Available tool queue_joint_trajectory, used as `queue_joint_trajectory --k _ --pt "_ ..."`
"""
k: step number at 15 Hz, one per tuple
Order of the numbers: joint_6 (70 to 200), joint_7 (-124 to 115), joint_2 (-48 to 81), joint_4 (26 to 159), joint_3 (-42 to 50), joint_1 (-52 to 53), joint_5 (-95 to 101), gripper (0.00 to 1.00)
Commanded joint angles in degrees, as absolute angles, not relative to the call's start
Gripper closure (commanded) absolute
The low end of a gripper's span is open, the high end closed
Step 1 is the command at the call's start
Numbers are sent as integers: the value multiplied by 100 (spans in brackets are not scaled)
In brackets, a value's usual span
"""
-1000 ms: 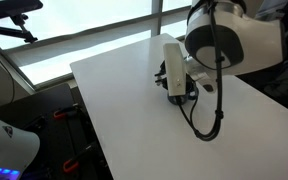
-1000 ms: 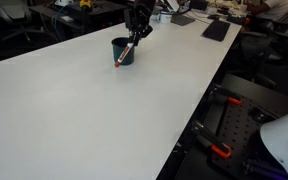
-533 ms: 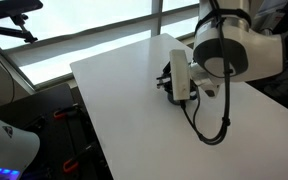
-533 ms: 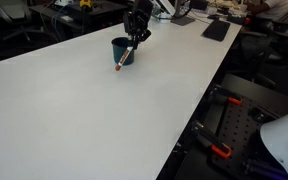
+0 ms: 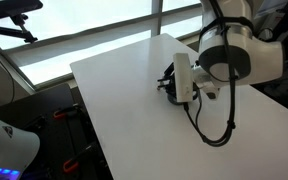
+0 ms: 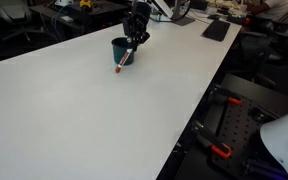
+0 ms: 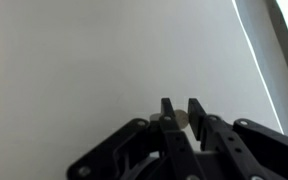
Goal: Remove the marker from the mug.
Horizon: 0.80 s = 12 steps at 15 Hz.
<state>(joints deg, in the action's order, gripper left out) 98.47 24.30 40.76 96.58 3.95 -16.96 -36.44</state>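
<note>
The small dark mug (image 6: 123, 50) stands on the white table (image 6: 74, 110) at its far side. My gripper (image 6: 136, 37) hangs just above and beside it, shut on the upper end of the marker (image 6: 125, 56). The marker slants down across the mug's front, and its red tip (image 6: 118, 69) lies low by the mug's base, near the table. In the wrist view the gripper (image 7: 180, 105) pinches the marker's pale round end (image 7: 171, 121) between its dark fingers. In an exterior view the robot's wrist (image 5: 224, 55) hides most of the gripper and mug.
A black cable (image 5: 210, 128) loops from the wrist back up to the arm. A dark keyboard (image 6: 216, 30) lies at the table's far end. Chairs and clutter stand behind it. The table's edge (image 6: 199, 110) drops off toward equipment with red clamps (image 6: 219, 152).
The arm has moved down with the marker in its grip. The marker's red tip has moved from over the mug's front down toward the table.
</note>
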Motion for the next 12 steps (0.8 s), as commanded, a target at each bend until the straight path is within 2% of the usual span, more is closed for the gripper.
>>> queue_joint_trajectory --k 1,4,5,7,8,10,12 --pt "9560 2197 4288 9303 309 -1791 -3524 95" --pt "9488 2091 4358 9201 335 -1772 -3482 95" --pt "9520 2004 4352 9204 362 -1739 -3437 59" --pt "9594 1785 4301 9269 379 -1701 -3352 45" --pt "9652 2043 4304 9340 303 -1809 -3423 62" --pt "9652 1950 4307 9340 305 -1802 -3382 48" --pt "9652 1947 4308 9339 305 -1802 -3380 45"
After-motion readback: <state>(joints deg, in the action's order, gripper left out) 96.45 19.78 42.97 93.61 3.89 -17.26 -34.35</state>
